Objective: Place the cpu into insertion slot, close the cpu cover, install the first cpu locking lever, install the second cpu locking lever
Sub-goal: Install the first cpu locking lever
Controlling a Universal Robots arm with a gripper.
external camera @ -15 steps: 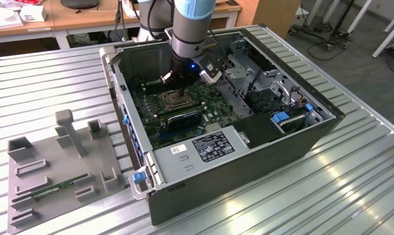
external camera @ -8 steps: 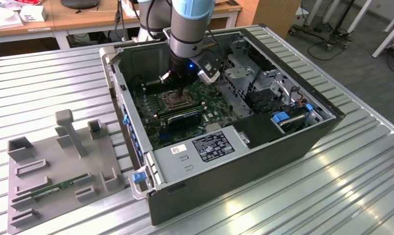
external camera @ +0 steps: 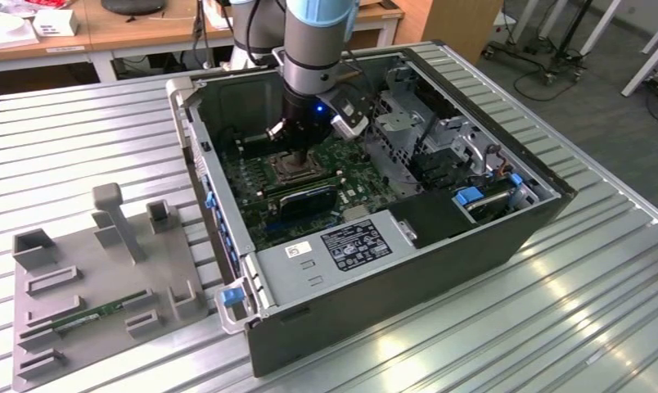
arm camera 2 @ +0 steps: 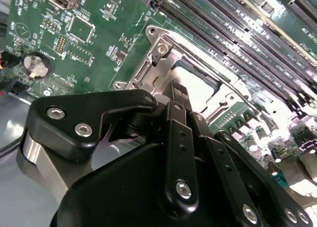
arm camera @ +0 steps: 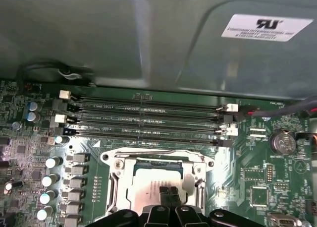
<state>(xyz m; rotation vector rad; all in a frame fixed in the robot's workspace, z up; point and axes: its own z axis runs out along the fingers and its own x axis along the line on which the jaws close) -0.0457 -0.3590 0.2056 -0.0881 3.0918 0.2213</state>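
The cpu (arm camera: 148, 190) lies flat in the insertion slot (external camera: 290, 169) amid the green motherboard, its pale silver top showing in both wrist views (arm camera 2: 200, 88). The cpu cover (arm camera: 158, 158), a silver frame, appears to lie down around it, with the chip showing through its window (arm camera 2: 163, 43). My gripper (arm camera: 168, 193) reaches down into the open computer case (external camera: 198, 147), and its narrow black fingertips (arm camera 2: 178, 88) are shut together, right over the near edge of the cpu and empty. I can make out the locking levers.
Long black memory slots (arm camera: 148, 120) run beside the socket, with capacitors (arm camera: 52, 180) on another side and a coin battery (arm camera: 282, 141) nearby. The case's metal walls and drive cage (external camera: 439, 139) hem in the arm. A grey fixture tray (external camera: 45, 327) holds a green memory stick (external camera: 94, 315).
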